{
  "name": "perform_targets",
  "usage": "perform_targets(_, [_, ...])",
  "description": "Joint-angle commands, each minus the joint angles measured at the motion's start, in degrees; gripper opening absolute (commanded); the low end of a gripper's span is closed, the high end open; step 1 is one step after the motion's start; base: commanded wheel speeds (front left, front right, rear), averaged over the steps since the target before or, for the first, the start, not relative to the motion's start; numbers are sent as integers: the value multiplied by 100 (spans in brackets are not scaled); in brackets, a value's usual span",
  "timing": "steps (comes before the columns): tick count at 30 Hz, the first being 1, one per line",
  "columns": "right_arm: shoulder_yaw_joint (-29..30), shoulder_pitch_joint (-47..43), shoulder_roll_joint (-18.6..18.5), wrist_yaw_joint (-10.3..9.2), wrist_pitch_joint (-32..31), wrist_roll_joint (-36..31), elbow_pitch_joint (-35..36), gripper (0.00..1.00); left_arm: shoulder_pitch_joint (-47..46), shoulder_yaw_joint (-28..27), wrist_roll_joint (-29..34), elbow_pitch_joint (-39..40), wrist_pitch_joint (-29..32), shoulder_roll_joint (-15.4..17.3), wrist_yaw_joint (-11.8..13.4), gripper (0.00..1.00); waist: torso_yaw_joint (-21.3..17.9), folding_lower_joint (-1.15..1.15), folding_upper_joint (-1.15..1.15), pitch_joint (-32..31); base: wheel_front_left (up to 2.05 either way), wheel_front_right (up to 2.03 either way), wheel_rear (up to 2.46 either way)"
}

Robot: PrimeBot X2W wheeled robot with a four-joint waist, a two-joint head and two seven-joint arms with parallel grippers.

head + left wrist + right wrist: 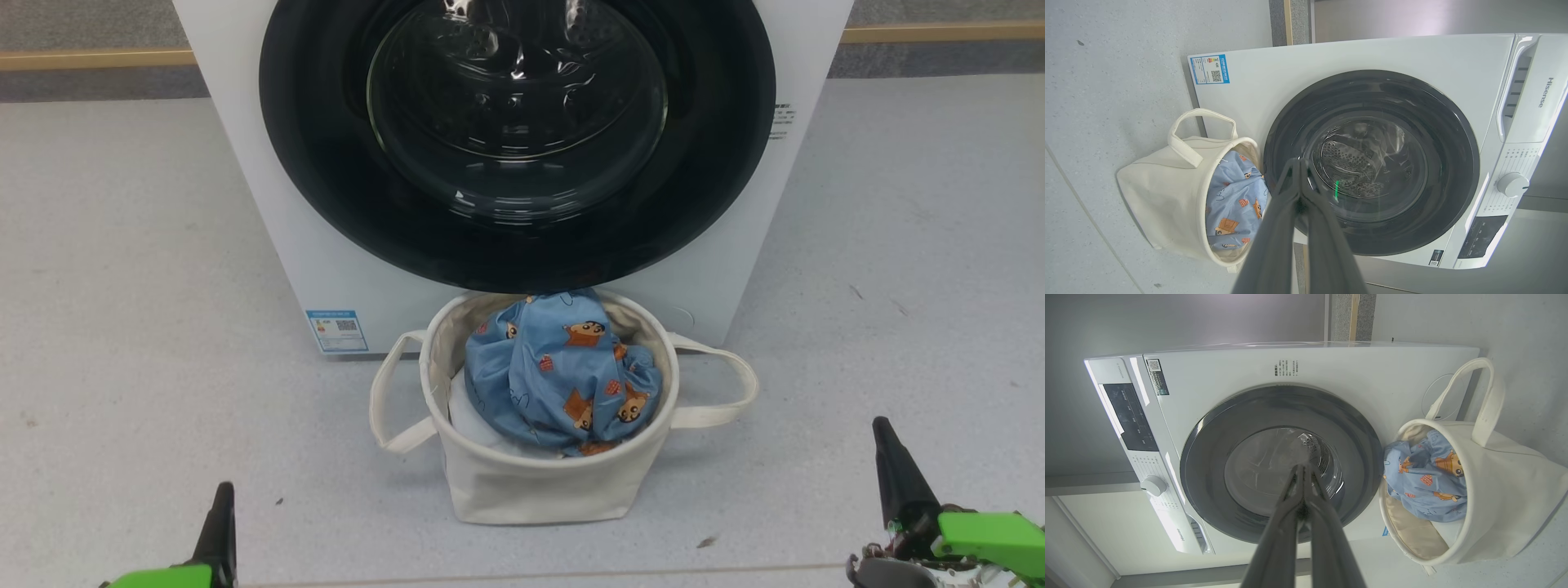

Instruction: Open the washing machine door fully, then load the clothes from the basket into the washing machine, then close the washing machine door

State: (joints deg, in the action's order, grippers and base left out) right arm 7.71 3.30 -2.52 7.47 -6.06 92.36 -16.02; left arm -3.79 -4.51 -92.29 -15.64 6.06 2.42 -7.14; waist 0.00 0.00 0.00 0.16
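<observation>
Both of your grippers were fully shut and held nothing. Your left gripper (1298, 162), two long dark fingers, had its tips pressed together with no gap, hanging in the air and touching nothing. In the head view it sat at the lower left over the pale grey speckled floor (122, 286). Your right gripper (1302, 467), with the same dark fingers on a green mount (992, 535), was closed the same way and empty. It sat at the lower right of the head view, well apart from everything. Both pointed toward the big white front-loading washing machine (245, 204).

The large round washing machine door (326, 204), a glossy black rim with a clear bulging glass centre, was closed flat against the front. Behind the glass you could make out the perforated steel drum (1347, 159); I could not tell whether anything lay in it. A small blue sticker (336, 330) sat on the washer's lower front corner, on the robot's left.

The round cream-white canvas basket (539, 490) stood upright on the floor just in front of the washer, below the door, between the two grippers and apart from both. Its two long loop handles (380, 400) hung out to either side. In it lay the clothes (555, 376): a bunched light blue garment with brown cartoon-character prints, piled up to the rim. It sat on plain white fabric (469, 420), which showed at the robot's left side of the basket.
</observation>
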Motion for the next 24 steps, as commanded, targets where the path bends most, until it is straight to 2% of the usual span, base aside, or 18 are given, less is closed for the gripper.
perform_targets(1, [-113,293,-37,2,-47,-24,197,0,-244,-205,16,157,46,46,-35,0,0,0,0,0,0,0,0])
perform_targets(10, [-113,293,-36,2,-47,-24,197,0,-243,-204,15,157,45,46,-35,0,0,0,0,0,0,0,0])
perform_targets(11, [1,0,0,0,0,0,0,100,0,0,0,0,0,0,0,100,0,0,0,0,0,0,0])
perform_targets(16, [-17,-169,53,0,11,1,-415,100,186,73,1,-381,-11,-27,9,100,1,0,0,1,0,0,0])
perform_targets(19, [-59,-126,50,0,62,1,-408,100,164,44,20,-352,-47,-14,8,100,8,2,0,5,0,0,0])
perform_targets(21, [-95,-85,48,0,112,-1,-406,100,142,17,40,-326,-82,0,7,100,17,12,0,-7,0,0,0])
perform_targets(24, [-133,-51,46,0,162,0,-404,100,129,-9,60,-302,-115,13,9,100,26,6,0,-9,0,0,0])
